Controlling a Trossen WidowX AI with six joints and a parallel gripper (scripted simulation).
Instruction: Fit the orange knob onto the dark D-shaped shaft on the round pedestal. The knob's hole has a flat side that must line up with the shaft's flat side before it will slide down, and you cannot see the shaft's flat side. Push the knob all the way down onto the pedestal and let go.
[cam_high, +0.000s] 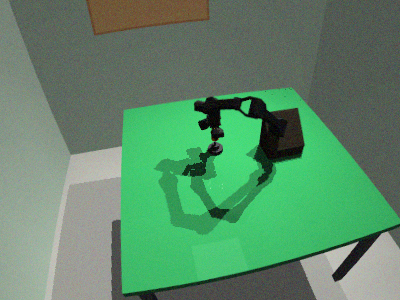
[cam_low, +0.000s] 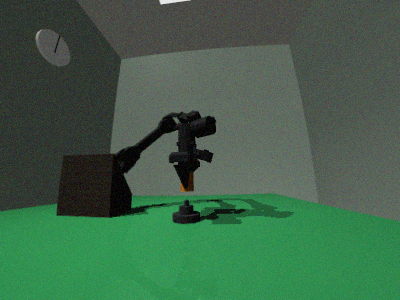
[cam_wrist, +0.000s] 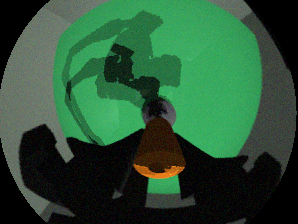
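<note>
The orange knob (cam_low: 188, 186) (cam_wrist: 159, 150) is held upright between the fingertips, its lower end pointing down. My gripper (cam_low: 186, 183) is shut on it. The round dark pedestal (cam_high: 215, 149) (cam_low: 186, 217) stands on the table, with the short dark shaft (cam_low: 187, 204) rising from its middle. In the exterior view the knob hangs just above the shaft, with a small gap between them. In the wrist view the pedestal (cam_wrist: 170, 116) shows just beyond the knob, which partly covers it. The flat sides of the hole and shaft cannot be seen.
The arm's brown base block (cam_high: 283, 137) (cam_low: 86, 186) stands on the green table (cam_high: 310, 200), to the right of the pedestal in the top view and left of it in the exterior view. The arm's shadows fall across the table beside the pedestal.
</note>
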